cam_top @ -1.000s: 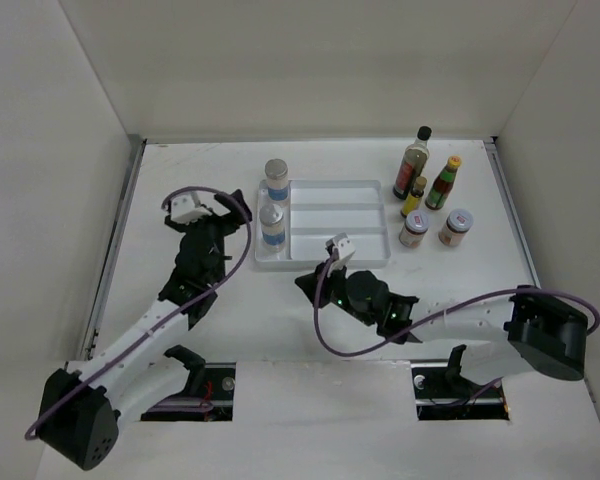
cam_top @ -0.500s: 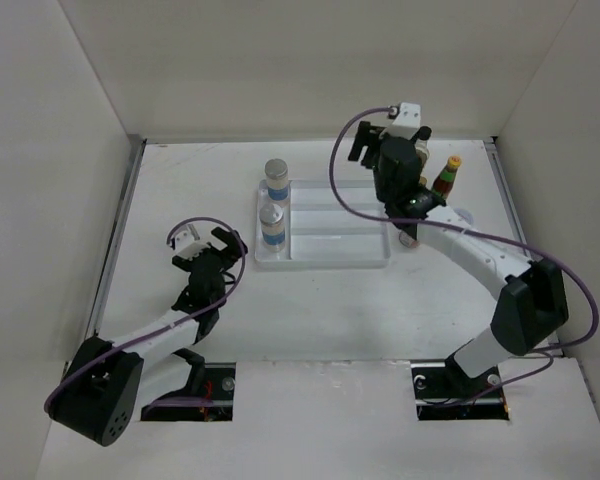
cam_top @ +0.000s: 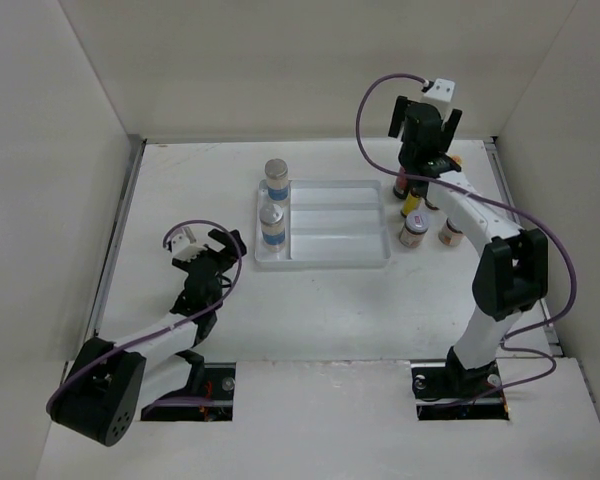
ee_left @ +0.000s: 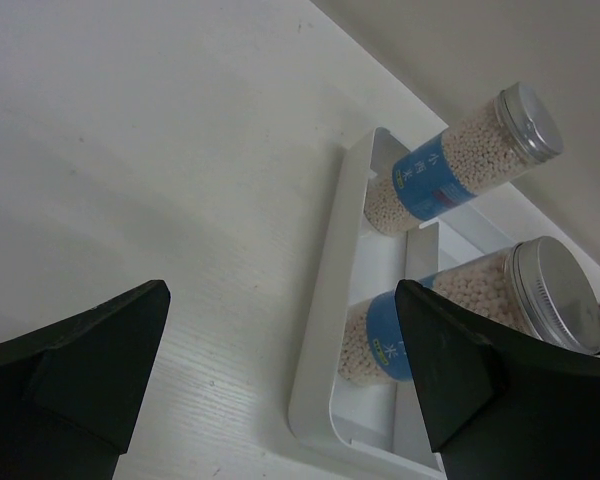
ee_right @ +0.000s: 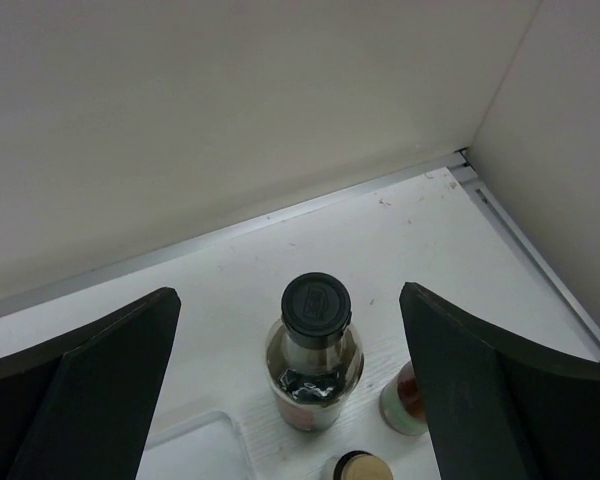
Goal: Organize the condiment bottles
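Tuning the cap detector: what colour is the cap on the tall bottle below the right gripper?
Black cap; the right wrist view shows it best.

Blue-labelled, silver-lidded jars (ee_left: 458,312), white tray (ee_left: 326,330), black-capped bottle (ee_right: 315,362), contents seemingly dark

Left arm (cam_top: 150,335) folded low in the lower left of the top view. Left pincer (cam_top: 212,250) points toward upper right, jaws wide apart. Right arm (cam_top: 505,280) stretched up the right side, elbow bent mid right. Right pincer (cam_top: 426,122) at upper right, jaws spread wide, gripping nothing.
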Robot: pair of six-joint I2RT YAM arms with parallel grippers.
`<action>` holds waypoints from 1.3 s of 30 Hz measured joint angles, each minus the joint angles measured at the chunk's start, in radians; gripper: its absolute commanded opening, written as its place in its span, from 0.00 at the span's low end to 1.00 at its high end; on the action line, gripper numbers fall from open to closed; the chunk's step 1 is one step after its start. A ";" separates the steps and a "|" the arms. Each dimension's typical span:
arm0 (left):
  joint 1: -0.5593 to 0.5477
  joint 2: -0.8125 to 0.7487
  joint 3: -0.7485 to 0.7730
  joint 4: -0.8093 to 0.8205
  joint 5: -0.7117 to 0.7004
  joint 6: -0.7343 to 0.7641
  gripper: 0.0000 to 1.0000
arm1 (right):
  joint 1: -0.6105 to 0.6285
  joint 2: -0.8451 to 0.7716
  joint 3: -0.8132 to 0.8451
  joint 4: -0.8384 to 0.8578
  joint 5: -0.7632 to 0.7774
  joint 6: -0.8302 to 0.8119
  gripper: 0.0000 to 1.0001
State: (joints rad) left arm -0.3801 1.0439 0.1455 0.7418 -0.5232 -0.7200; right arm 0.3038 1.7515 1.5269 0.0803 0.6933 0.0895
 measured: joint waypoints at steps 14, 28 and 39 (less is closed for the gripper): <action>0.000 0.095 0.008 0.013 0.065 -0.028 1.00 | -0.089 0.127 0.015 -0.042 -0.107 0.023 0.58; 0.013 0.074 0.008 0.013 0.068 -0.029 1.00 | -0.074 0.129 0.056 0.015 -0.147 -0.042 0.21; 0.022 0.074 0.008 0.013 0.069 -0.032 1.00 | 0.150 0.111 0.161 0.092 -0.129 -0.142 0.22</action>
State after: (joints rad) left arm -0.3580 1.1183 0.1532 0.7547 -0.4538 -0.7525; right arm 0.4541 1.8626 1.6882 0.1722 0.5644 -0.0521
